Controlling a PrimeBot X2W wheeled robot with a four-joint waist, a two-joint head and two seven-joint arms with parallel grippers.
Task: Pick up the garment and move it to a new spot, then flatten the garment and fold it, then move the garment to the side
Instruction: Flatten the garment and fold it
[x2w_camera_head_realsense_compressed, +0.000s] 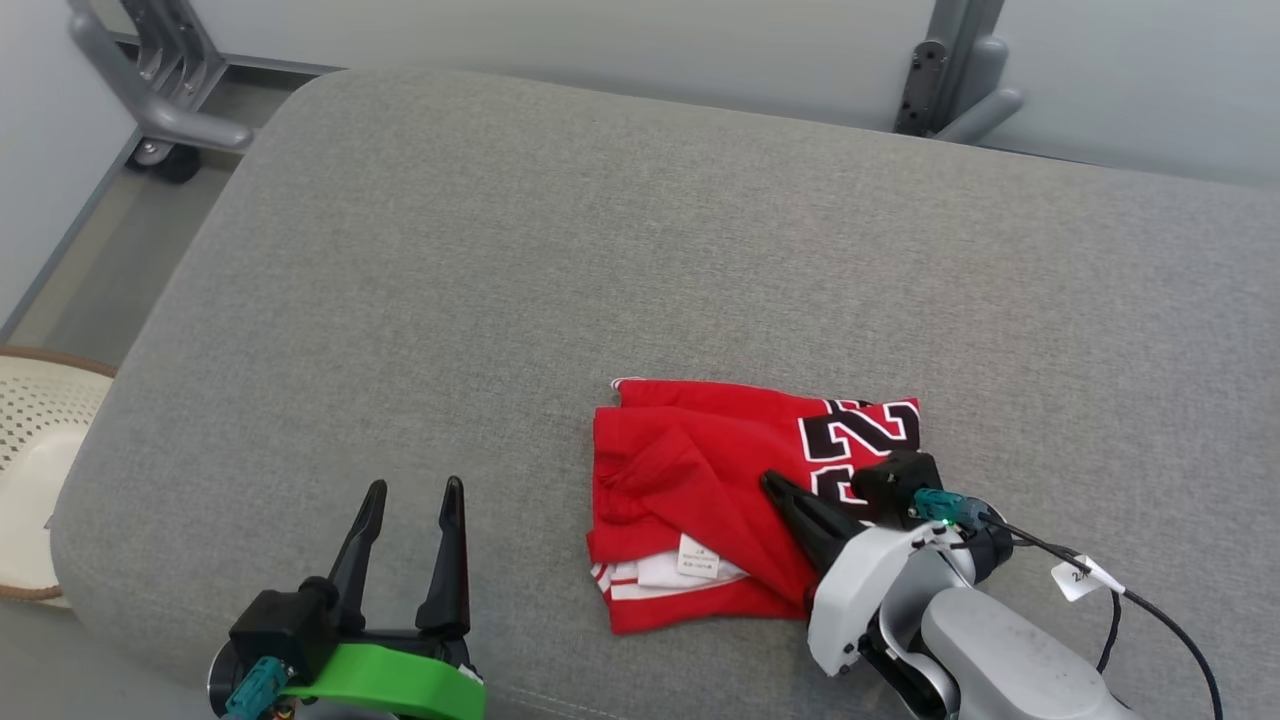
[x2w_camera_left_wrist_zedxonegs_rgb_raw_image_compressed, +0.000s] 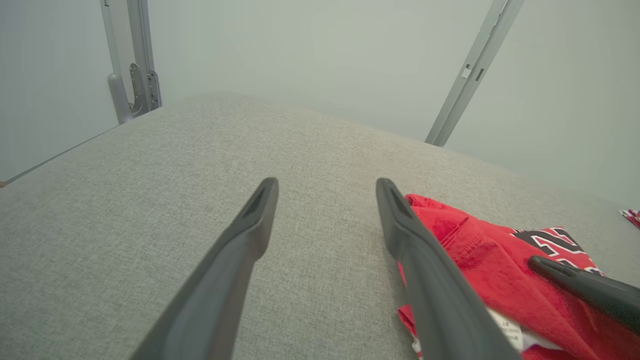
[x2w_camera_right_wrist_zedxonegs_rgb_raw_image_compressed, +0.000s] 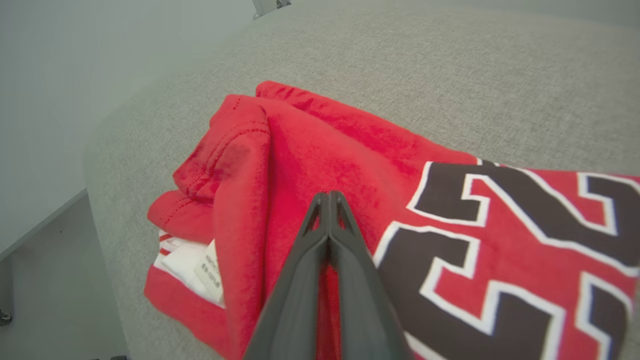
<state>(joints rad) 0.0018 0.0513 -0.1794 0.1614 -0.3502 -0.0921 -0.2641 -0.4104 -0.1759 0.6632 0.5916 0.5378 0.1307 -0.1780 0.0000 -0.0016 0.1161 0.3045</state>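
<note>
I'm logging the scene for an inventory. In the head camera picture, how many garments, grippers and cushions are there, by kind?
red garment: 1
grippers: 2 (left gripper, open; right gripper, shut, on the garment)
grey cushion: 1
Total: 4

I see a wide grey fabric cushion (x2w_camera_head_realsense_compressed: 500, 250) with rounded corners. One red garment (x2w_camera_head_realsense_compressed: 690, 470) lies directly on it, in the near right part, folded into a rough rectangle. Its black number (x2w_camera_head_realsense_compressed: 860, 430), outlined in white, faces up at the far right corner. A small white label (x2w_camera_head_realsense_compressed: 697, 556) shows near its front edge.
</note>
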